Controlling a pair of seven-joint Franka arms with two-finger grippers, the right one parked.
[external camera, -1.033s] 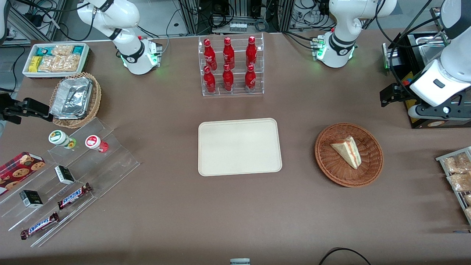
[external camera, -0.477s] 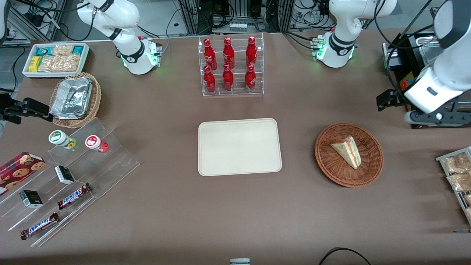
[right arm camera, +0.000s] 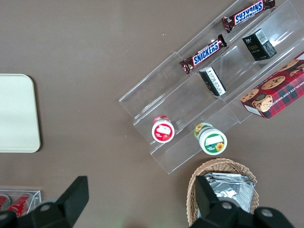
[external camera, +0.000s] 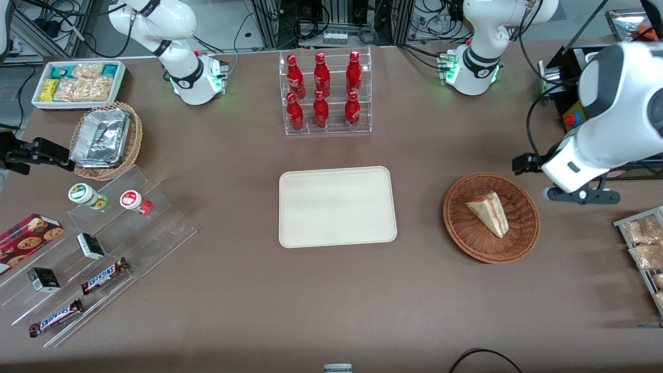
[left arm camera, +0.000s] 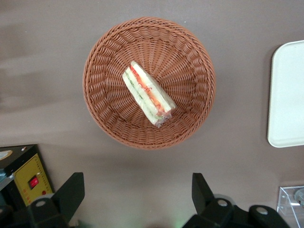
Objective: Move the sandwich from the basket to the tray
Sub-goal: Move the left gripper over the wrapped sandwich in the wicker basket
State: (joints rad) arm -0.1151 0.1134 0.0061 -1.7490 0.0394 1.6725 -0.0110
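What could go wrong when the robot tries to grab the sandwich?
The open left gripper hangs above the table, off to the side of the round reddish-brown wicker basket. The triangular sandwich lies slanted, so the fingers might close across its corners and squash it, or bump the basket's raised rim coming down.

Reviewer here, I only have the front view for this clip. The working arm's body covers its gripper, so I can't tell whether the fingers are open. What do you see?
Observer: In the left wrist view the gripper is open, its fingers spread wide with nothing between them.
Operator: Is it over the basket yet?
Observer: Not quite. That view shows the basket whole, with the fingertips above bare table just outside its rim.
Operator: Which way is the sandwich facing?
Observer: The sandwich lies in the basket's middle with its red and green filling edge turned up toward the wrist camera.
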